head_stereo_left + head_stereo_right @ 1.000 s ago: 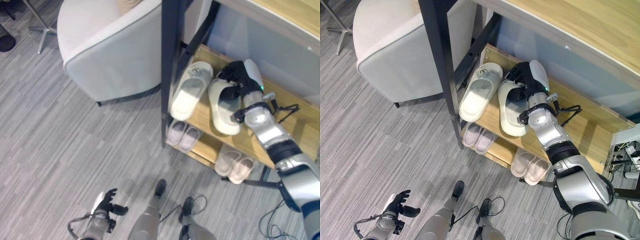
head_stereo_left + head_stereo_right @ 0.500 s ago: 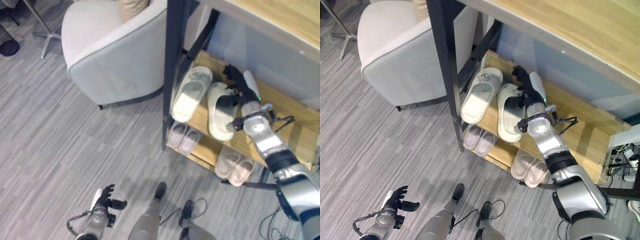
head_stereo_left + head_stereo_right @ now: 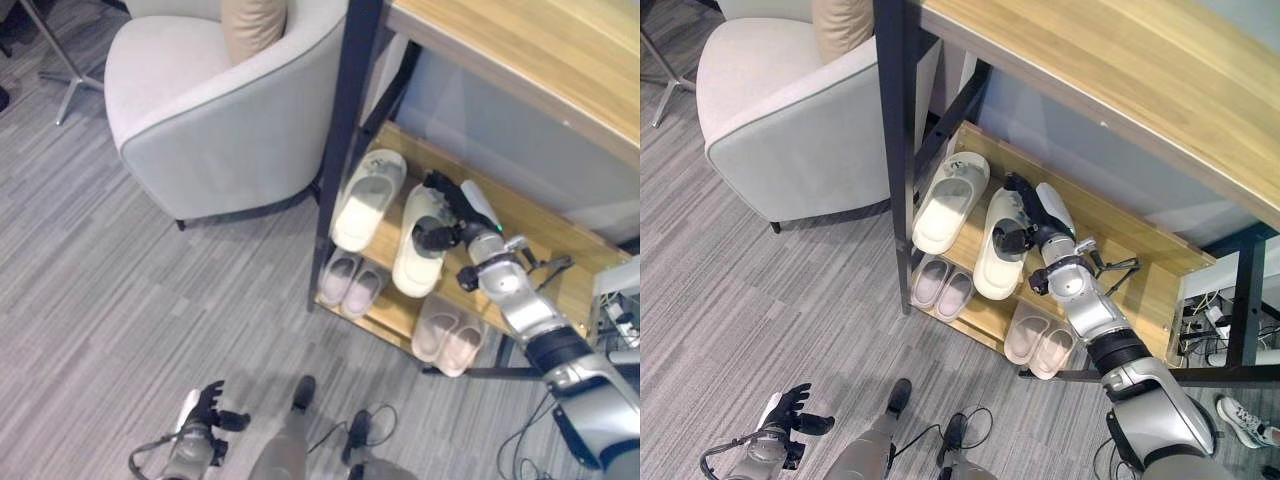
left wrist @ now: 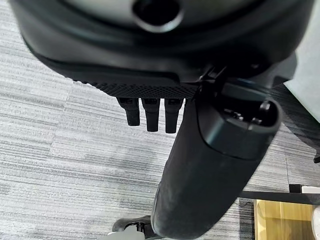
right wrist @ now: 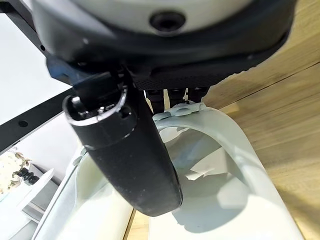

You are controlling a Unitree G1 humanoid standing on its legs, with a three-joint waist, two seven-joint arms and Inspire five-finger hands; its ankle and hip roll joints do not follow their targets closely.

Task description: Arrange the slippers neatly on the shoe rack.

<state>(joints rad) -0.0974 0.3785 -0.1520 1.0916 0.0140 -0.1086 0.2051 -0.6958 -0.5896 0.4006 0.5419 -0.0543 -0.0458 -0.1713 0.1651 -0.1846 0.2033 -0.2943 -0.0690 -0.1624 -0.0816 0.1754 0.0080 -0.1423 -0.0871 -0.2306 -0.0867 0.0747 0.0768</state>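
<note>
— What's the shoe rack made of?
— Pale wood boards, matt, on a black metal frame. The slippers look like smooth cream foam or rubber.
— And around it?
— Grey ribbed carpet, a soft cloth armchair. The right hand is matt black plastic.

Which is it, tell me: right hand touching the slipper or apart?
Touching. The right wrist view shows the right hand with fingertips on the slipper strap and the thumb lying across it.

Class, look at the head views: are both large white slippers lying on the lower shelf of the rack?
No. Both white slippers lie on the upper shelf; the lower shelf holds smaller pinkish pairs.
</note>
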